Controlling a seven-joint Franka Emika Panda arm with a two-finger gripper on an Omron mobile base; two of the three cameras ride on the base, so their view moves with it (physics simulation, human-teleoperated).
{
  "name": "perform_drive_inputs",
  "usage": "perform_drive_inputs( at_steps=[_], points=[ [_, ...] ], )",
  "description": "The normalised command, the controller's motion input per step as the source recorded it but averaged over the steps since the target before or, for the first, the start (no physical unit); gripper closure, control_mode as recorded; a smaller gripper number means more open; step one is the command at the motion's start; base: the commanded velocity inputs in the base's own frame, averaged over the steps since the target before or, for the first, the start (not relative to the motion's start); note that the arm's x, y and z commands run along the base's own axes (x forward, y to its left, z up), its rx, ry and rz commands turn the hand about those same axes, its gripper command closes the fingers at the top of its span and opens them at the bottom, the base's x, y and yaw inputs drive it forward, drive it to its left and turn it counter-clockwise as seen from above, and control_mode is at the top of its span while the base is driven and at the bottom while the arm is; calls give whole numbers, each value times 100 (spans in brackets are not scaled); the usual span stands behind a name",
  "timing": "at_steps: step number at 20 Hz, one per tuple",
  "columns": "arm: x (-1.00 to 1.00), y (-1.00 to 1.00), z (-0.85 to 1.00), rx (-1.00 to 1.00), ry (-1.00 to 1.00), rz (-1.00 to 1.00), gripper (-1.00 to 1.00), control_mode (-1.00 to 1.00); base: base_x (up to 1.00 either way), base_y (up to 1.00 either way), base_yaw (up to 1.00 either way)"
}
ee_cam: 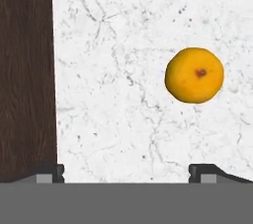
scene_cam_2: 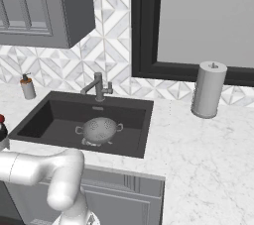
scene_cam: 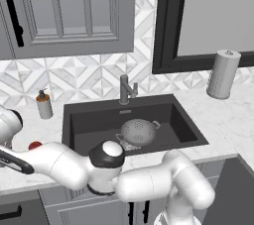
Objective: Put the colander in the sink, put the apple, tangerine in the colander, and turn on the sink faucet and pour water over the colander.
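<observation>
The gripper looked straight down at the white marble counter, its two dark fingertips spread wide apart with nothing between them. The tangerine lay on the marble ahead of the fingertips, nearer the right-hand one, apart from both and untouched; its stem dimple faced up. A dark wood-grain surface ran along the left edge of the hand view, bordering the marble. From the base cameras the white arm reached low and far to the robot's left, over the counter to the left of the sink. A small red fruit, the apple, sat on the counter just beside the arm's forward links, left of the basin; I could not tell whether it touched the arm. The colander stood upright on the floor of the dark basin, near its middle, with its two side handles showing and no fruit visible inside it. The sink faucet stood at the back rim of the basin, and no water was visible from its spout. A soap dispenser bottle stood on the counter to the left of the faucet, and a paper towel roll stood upright well to the right, against the patterned tile wall.
</observation>
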Motion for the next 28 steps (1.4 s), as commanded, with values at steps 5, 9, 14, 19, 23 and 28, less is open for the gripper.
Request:
perform_drive_inputs(
  at_steps=[5, 9, 14, 19, 23, 28],
  points=[
    [7, 38, -56, -6, -1, 0, -100, -100, 0, 0, 0],
    [43, 10, -29, 0, -8, 0, -100, -100, 0, 0, 0],
    [39, 10, -1, 2, -20, 0, -100, -100, 0, 0, 0],
    [26, 44, -19, 0, -8, -6, -100, -100, 0, 0, 0],
    [58, 46, -28, 0, 0, -1, -100, -100, 0, 0, 0],
    [49, 49, -12, 0, -1, -1, -100, -100, 0, 0, 0]
  ],
)
